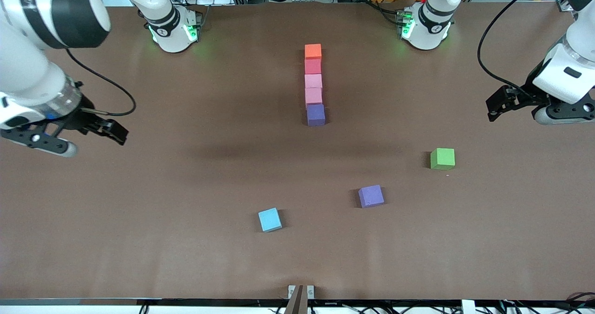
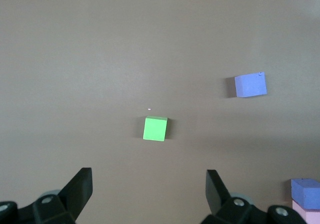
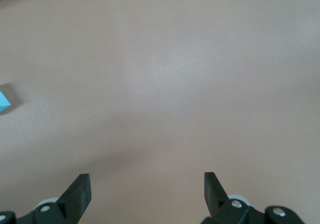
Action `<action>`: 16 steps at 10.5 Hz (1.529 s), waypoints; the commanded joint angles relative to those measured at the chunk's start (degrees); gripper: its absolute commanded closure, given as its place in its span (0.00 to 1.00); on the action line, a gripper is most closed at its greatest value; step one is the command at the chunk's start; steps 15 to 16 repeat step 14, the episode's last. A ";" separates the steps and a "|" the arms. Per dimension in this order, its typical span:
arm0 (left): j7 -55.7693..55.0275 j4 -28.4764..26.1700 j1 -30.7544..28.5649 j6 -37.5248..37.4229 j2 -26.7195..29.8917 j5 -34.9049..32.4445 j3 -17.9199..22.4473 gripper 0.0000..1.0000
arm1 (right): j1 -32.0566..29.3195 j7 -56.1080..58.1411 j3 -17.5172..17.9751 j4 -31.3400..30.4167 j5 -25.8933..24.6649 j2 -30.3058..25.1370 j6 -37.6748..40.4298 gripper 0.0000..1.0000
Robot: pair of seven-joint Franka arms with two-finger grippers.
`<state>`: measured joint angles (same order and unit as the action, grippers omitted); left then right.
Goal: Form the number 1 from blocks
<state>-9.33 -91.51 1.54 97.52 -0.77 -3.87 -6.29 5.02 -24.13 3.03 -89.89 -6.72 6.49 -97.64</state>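
Observation:
Five blocks stand in a straight touching column at mid-table, running toward the front camera: orange (image 1: pixel 313 51), red (image 1: pixel 313 66), pink (image 1: pixel 313 81), a second pink (image 1: pixel 314 96) and dark purple (image 1: pixel 316 114). Of the column, the left wrist view catches only the dark purple block (image 2: pixel 306 190) and the pink one (image 2: pixel 306 214) next to it. My left gripper (image 1: pixel 492 110) (image 2: pixel 148 184) hangs open and empty over the left arm's end of the table, well away from the column. Over the right arm's end, my right gripper (image 1: pixel 122 135) (image 3: pixel 147 184) is open and empty too.
Three loose cubes lie nearer the front camera than the column: a green cube (image 1: pixel 442 158) (image 2: pixel 155 128) toward the left arm's end, a lighter purple cube (image 1: pixel 371 196) (image 2: pixel 250 84), and a light blue cube (image 1: pixel 270 219) (image 3: pixel 4 102).

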 commanded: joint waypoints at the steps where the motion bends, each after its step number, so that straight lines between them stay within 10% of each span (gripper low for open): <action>1: 1.51 0.37 0.57 -1.89 0.94 2.98 1.27 0.00 | -2.46 3.72 1.10 4.63 2.48 1.25 4.64 0.00; 16: 4.41 0.46 1.27 -4.36 1.65 6.95 4.44 0.00 | -6.87 13.40 0.83 9.03 5.66 1.16 9.40 0.00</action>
